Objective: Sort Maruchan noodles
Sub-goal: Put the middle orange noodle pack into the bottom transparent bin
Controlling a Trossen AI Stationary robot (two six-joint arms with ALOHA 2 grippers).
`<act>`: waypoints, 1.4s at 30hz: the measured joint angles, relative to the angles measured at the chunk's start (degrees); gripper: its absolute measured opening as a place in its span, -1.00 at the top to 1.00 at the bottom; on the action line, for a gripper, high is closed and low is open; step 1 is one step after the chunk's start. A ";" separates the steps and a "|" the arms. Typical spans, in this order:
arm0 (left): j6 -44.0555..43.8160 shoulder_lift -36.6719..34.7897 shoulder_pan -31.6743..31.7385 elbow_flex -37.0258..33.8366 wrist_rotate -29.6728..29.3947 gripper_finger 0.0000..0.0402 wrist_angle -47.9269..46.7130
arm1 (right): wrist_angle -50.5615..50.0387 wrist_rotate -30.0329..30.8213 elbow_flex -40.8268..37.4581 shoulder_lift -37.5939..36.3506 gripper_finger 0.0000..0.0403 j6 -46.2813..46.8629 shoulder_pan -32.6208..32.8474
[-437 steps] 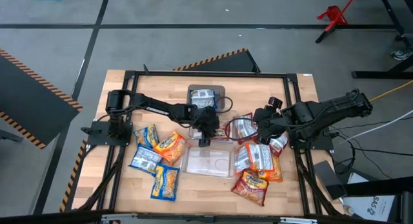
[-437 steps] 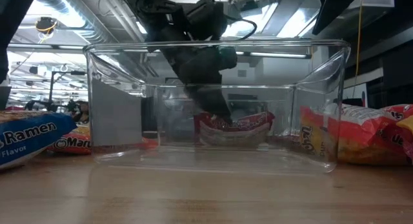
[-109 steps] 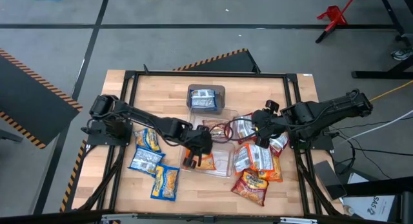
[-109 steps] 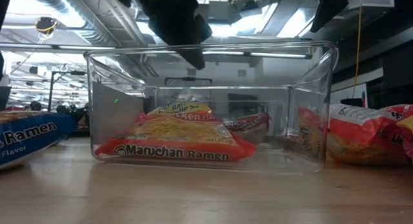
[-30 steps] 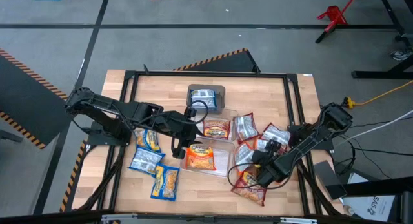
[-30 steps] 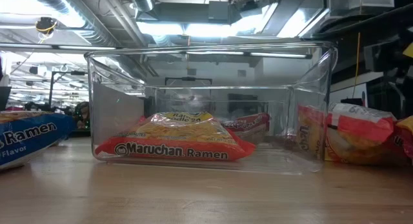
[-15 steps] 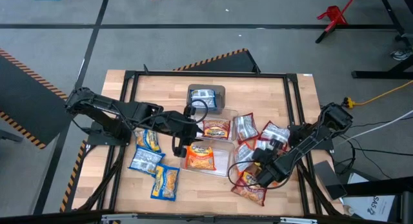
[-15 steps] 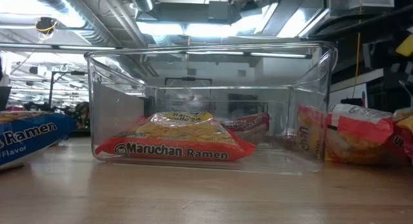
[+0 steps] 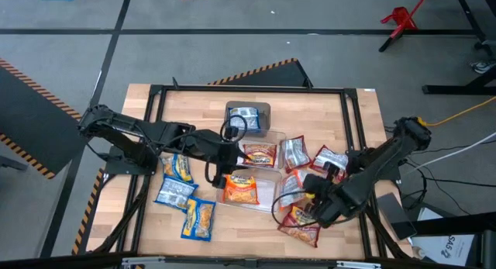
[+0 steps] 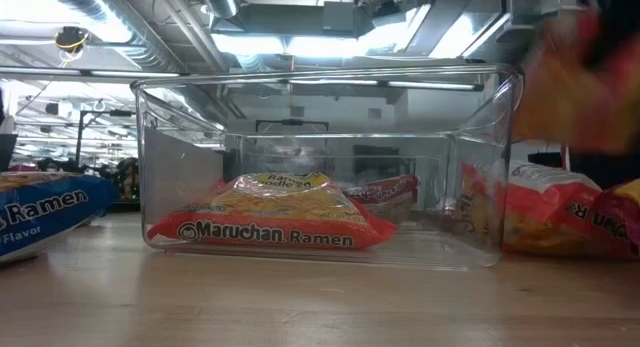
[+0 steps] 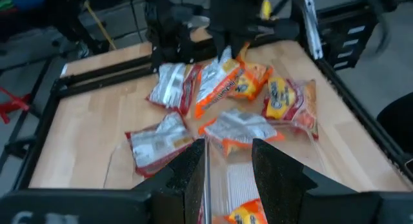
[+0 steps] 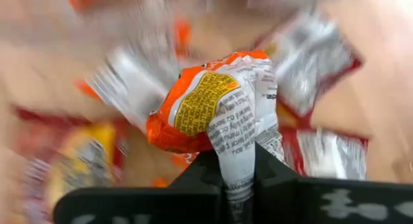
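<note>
Maruchan noodles lie in two groups: blue-and-yellow packets (image 9: 180, 193) at the table's left, and red-and-silver and orange ones (image 9: 304, 226) at its right. The near clear bin (image 10: 480, 167) holds one orange packet (image 9: 240, 188) lying flat on its floor. My right gripper (image 12: 239, 162) hangs over the right-hand pile, shut on another orange packet (image 12: 216, 108), which shows blurred at the low view's upper right (image 10: 580, 77). My left gripper (image 11: 227, 172) hovers open above the near bin's left end, with nothing between its fingers. My right gripper pinches one crumpled end of the orange packet (image 12: 237, 143) between its two fingers. The fingers come from above, slanting down. The packet is lifted clear of the pile, and the rest of it bulges out beyond the fingertips.
Two more clear bins stand behind the near one: the far one (image 9: 247, 118) holds a blue packet, the middle one (image 9: 260, 154) a red-and-silver one. A black frame (image 9: 248, 89) runs round the tabletop. Bare wood shows along the far edge.
My right gripper has risen from the right-hand pile with an orange packet in it. The packet, which lay on the pile, is now lifted clear. My left arm has risen and moved sideways.
</note>
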 joint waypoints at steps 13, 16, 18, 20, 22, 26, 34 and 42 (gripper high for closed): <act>-0.14 0.09 8.89 -17.73 24.47 0.39 37.79 | 6.01 25.39 10.39 -15.02 0.99 -3.29 6.96; -1.88 0.11 11.48 -24.41 29.22 0.39 56.76 | 9.95 29.91 10.42 -16.46 0.99 -6.49 9.25; -3.60 0.11 12.52 -27.66 30.38 0.39 67.29 | 12.52 30.99 10.42 -16.66 0.99 -8.92 9.93; -3.86 0.20 13.24 -29.29 31.95 0.36 71.45 | 15.27 31.03 10.42 -16.69 1.00 -11.98 9.83; -3.45 0.30 13.52 -29.70 32.65 0.29 71.54 | 18.50 30.83 10.42 -16.69 1.00 -15.66 9.79; -2.04 1.49 13.10 -29.28 32.43 0.10 72.27 | 26.14 30.40 10.42 -16.69 1.00 -24.26 9.00; 1.39 5.38 10.74 -25.57 26.90 -0.29 71.87 | 34.93 19.30 10.40 -16.67 1.00 -33.35 3.44; 0.59 8.64 10.09 -20.19 26.85 -0.43 71.80 | 39.90 11.46 10.40 -15.29 1.00 -39.95 -1.25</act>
